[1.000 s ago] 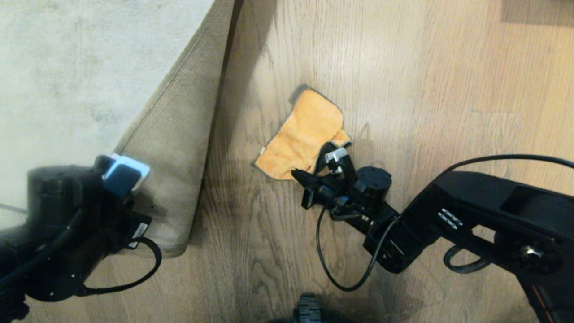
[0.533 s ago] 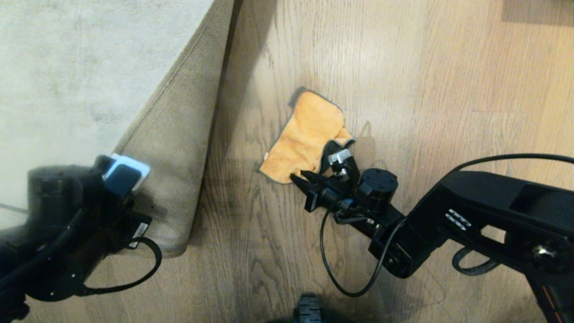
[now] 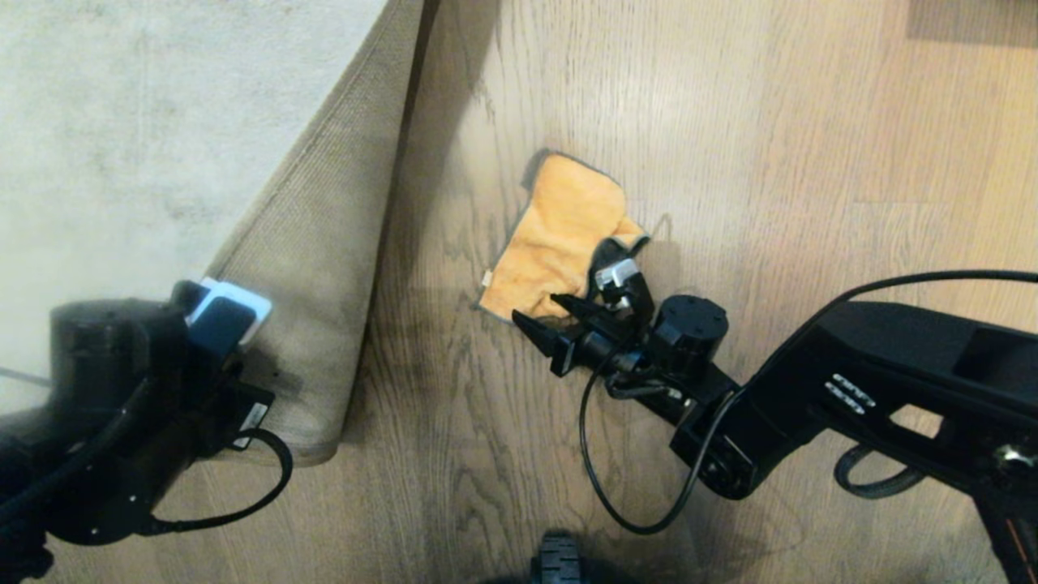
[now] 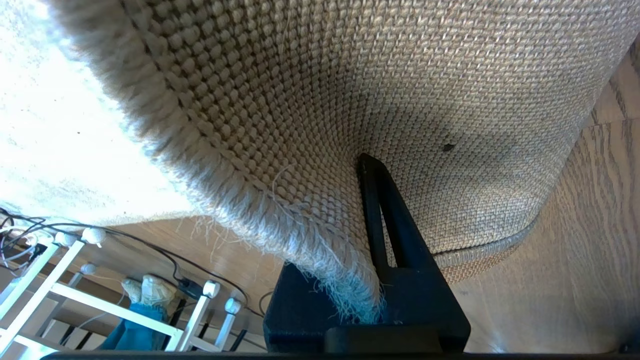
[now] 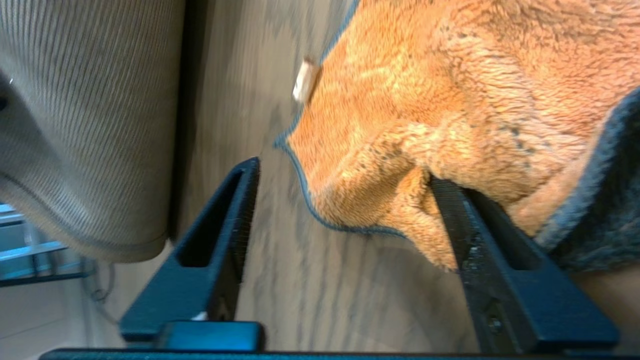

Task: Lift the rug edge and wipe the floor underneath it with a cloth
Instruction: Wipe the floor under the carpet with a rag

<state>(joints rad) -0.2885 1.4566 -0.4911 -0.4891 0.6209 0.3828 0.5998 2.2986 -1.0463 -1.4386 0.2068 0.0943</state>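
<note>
I seem to be in a home's living space: wood-plank floor [image 3: 811,162] under me, a large pale rug [image 3: 146,122] with woven backing, and a white rack [image 4: 55,290] with trailing cables [image 4: 165,255] by the wall.

I log these extras. Left wrist view: a white tubular rack with round white joint knobs [image 4: 75,260]; thin black cables [image 4: 165,252] trailing along the boards beside it; a small tan and teal figure [image 4: 142,312] standing under the rack. Head view: a darker brown rectangular patch [image 3: 969,22] at the far right corner.
</note>
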